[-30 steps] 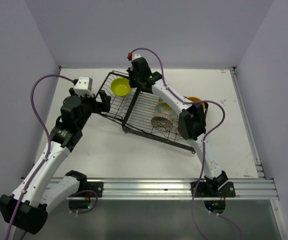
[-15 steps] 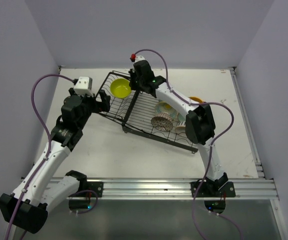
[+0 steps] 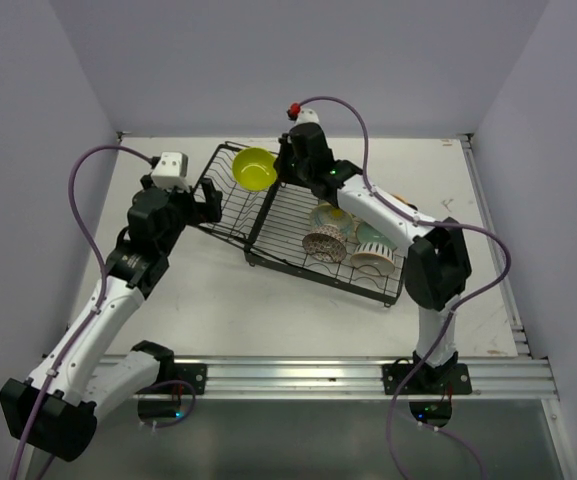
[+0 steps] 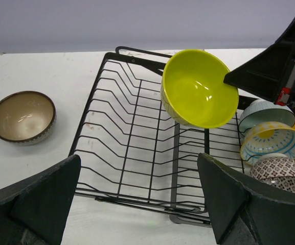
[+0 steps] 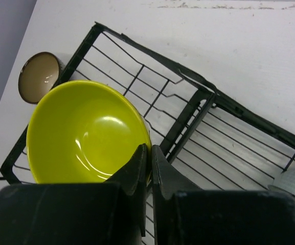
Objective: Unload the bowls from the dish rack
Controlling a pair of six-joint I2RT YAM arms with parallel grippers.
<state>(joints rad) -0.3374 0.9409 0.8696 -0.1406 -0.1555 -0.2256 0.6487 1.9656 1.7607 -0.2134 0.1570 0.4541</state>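
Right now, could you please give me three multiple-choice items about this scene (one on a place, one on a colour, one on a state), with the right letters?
1. Where is the brown-rimmed bowl?
A. On the table, outside the dish rack
B. Inside the rack
C. Under the rack

2. What colour is the held bowl in the right hand?
A. Orange
B. Yellow-green
C. White

3. How is the left hand?
A. Shut on a bowl
B. Shut and empty
C. Open

Answers:
1 A: it rests on the white table beside the rack.
2 B: the right hand pinches the rim of the held bowl, which is plainly yellow-green.
3 C: its fingers stand wide apart and grip nothing.
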